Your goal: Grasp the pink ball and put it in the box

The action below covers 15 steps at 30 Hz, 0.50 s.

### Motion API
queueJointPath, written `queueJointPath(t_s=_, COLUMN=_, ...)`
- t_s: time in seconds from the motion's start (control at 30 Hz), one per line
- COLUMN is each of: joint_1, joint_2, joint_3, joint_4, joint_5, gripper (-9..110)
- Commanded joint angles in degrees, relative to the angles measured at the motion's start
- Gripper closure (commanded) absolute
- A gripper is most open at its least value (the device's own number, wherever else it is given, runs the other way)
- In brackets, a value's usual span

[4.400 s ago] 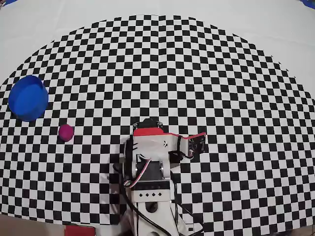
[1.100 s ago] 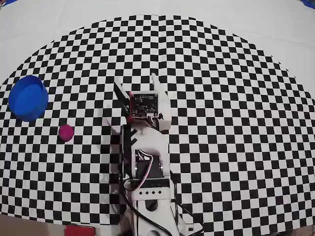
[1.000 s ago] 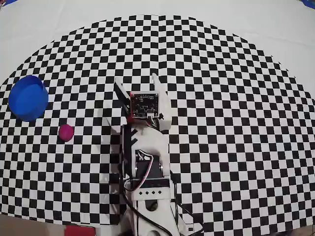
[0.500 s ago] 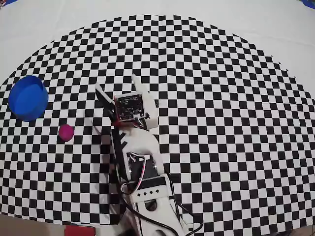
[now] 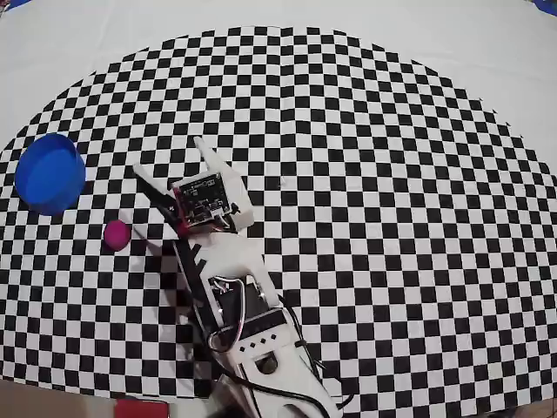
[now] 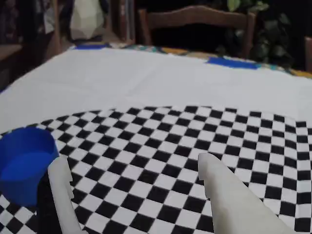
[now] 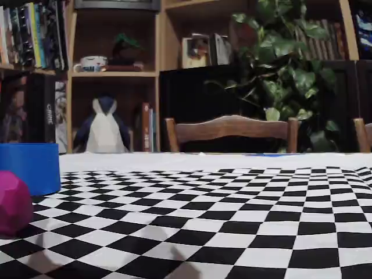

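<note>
A checkered mat [image 5: 392, 218] covers most of the white table [image 5: 452, 52] in the overhead view, with the arm [image 5: 231, 287] rising from the bottom edge and leaning up and to the left. At the far left of that view, the box [image 5: 50, 172], a round bright-blue container, stands upright on the mat's rim; the wrist view shows it at lower left [image 6: 24, 163], and the fixed view at the left edge [image 7: 29, 167].

The gripper [image 5: 170, 157] is about half open, with its dark finger [image 5: 155, 192] and its white finger [image 5: 209, 157] both pointing up and to the left in the overhead view. Nothing lies between them. In the wrist view [image 6: 131, 170] only bare checkers show in the gap.

The pink ball [image 5: 117, 235] rests on the mat just below and to the right of the box, apart from it. It lies to the left of the gripper and lower than the dark fingertip, near but outside the open jaws and not touching them. The fixed view shows it [image 7: 13, 202] in front of the box, at the left edge. The wrist view does not show it.
</note>
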<state>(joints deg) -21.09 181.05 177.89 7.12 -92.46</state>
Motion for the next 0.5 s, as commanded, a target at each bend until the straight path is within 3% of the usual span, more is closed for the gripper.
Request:
queueJointPath(t_s=0.0, joint_1=-3.4, joint_2=-0.2, joint_3=0.4, joint_4=0.1, joint_5=-0.4, gripper=71)
queueJointPath(t_s=0.47, joint_1=-15.3, joint_2=-0.4, joint_3=0.4, joint_4=-0.4, joint_5=-0.4, gripper=71)
